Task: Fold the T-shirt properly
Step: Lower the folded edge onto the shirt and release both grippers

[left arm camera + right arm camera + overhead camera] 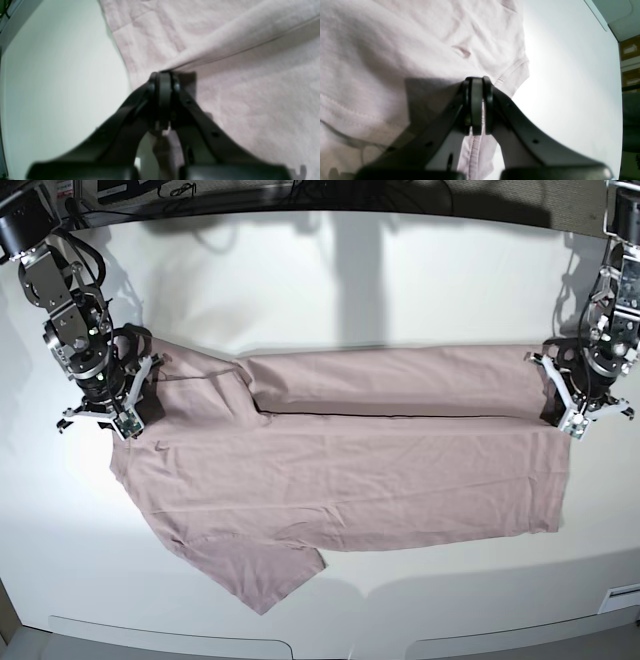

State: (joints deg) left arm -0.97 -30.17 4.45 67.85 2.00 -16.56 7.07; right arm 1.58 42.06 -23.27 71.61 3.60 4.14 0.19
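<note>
Because the far long side of the T-shirt had been laid over onto the body, each arm gripped one end of that folded strip, and the hold looked meant to keep the flap taut and straight along its length.

At about nine o'clock in the base view, the right gripper had its jaws pressed together on cloth at the shoulder end. Its wrist view showed the pads closed flat against each other with a stitched sleeve hem running just beside and below them.

Across the middle, the garment lay flat on the white table, its long axis running from nine to three o'clock. The neck and sleeves pointed toward nine, the bottom hem toward three. The folded flap ran along the twelve o'clock side, its edge marked by a dark line. One sleeve was still spread out toward seven o'clock, so by my reading the near side had yet to be folded.

At three o'clock, the left gripper was likewise clamped shut on fabric at the hem corner. In its wrist view a doubled fold of cloth ran away from the closed tips toward two o'clock.
</note>
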